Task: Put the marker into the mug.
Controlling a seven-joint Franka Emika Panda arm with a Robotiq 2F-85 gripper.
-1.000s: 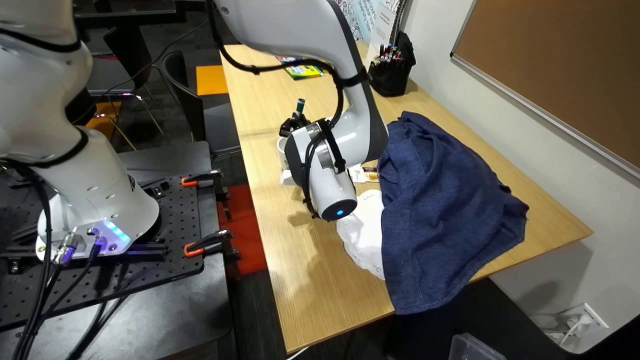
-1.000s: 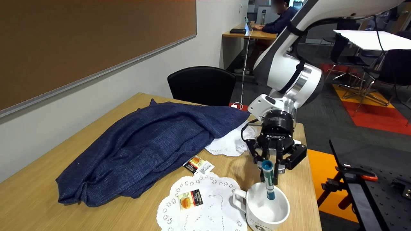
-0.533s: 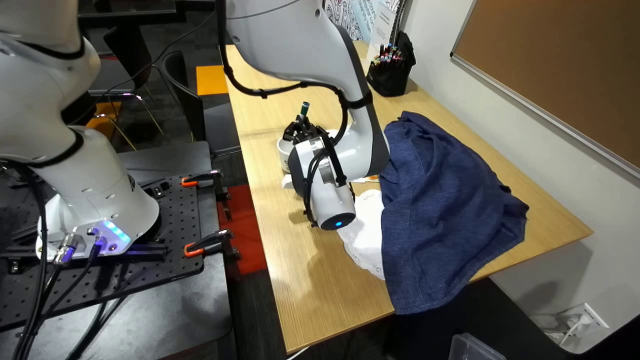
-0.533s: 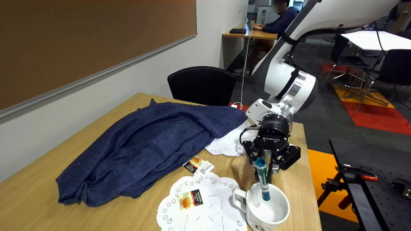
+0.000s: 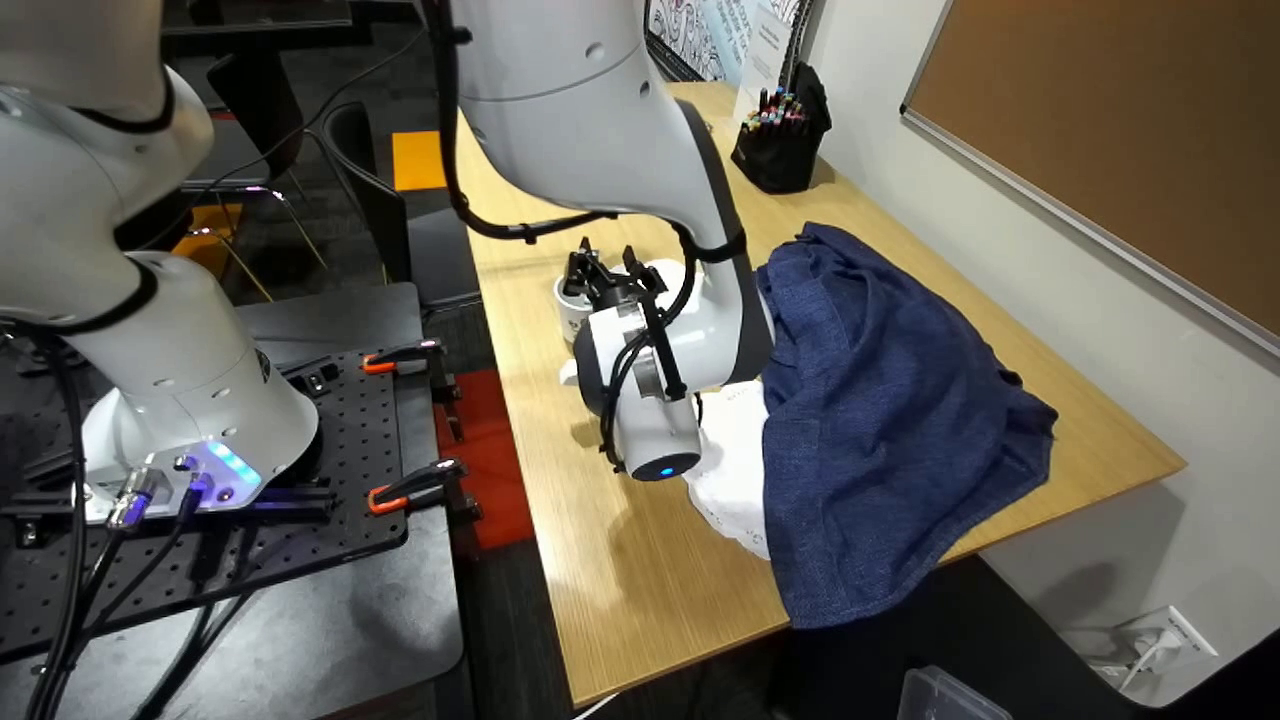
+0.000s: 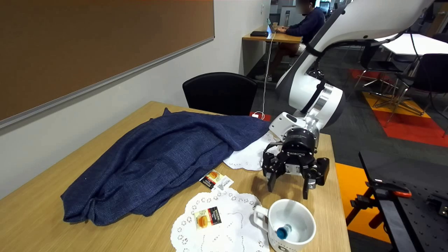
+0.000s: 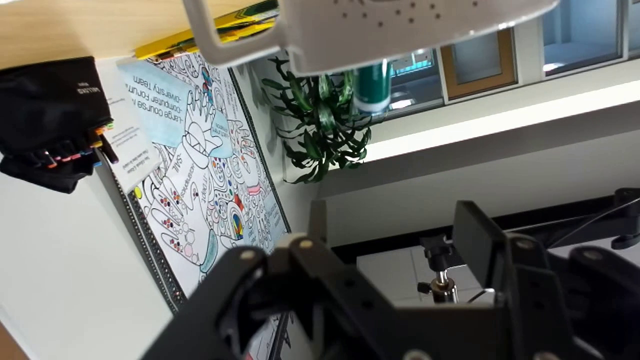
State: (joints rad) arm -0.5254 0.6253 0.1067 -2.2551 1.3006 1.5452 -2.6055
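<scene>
Wrist view: shows nearest the claw (image 7: 392, 227), unclenched, with jaws spread well apart. Past that, makes out the white mug (image 7: 405, 40), with the green marker (image 7: 372, 87) peeking past the rim. Farther off, takes in a black pencil case (image 7: 50, 105), drawings (image 7: 200, 172) and a leafy plant (image 7: 326, 117). In an exterior view, finds the marker tilted inside the mug, beside a doily (image 6: 239, 227); farther back, a blue cloth (image 6: 157, 166), then a chair (image 6: 220, 92).

blue cloth (image 6: 157, 168) (rumpled) | packet (image 6: 207, 217) on white doily (image 6: 236, 227) | black chair (image 6: 220, 92)
</scene>
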